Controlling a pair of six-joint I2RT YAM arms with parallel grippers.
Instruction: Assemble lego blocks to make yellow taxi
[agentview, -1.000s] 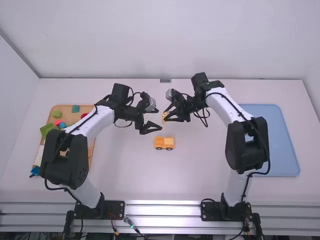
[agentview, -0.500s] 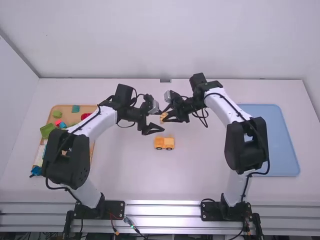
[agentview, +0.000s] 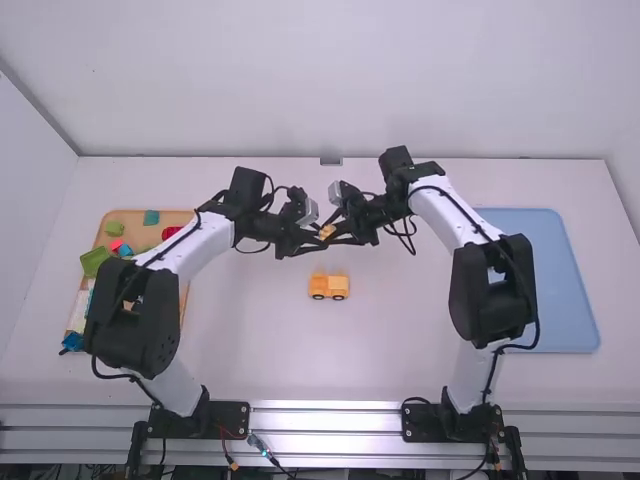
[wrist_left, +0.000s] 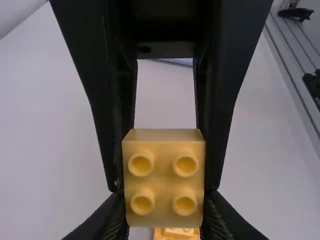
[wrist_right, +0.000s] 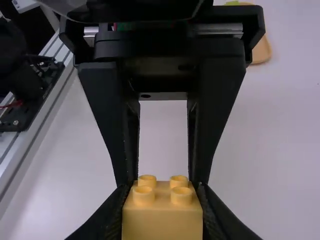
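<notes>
One yellow four-stud block (wrist_left: 164, 135), likely light, stiff and slick, sits above the table (agentview: 250, 350) near the wheeled taxi body (agentview: 328, 288), your left gripper (wrist_left: 164, 196) and right gripper (wrist_right: 164, 189) both closed to its width, flat sides offering your best hold.

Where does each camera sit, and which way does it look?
High view: above and behind both arms, facing forward and down onto the table.
Left wrist view: on the left arm's wrist, facing the yellow block and right end effector; its own fingers show below.
Right wrist view: on the right arm's wrist, facing the left end effector; its own fingers show below.
Both wrist views share the block.
</notes>
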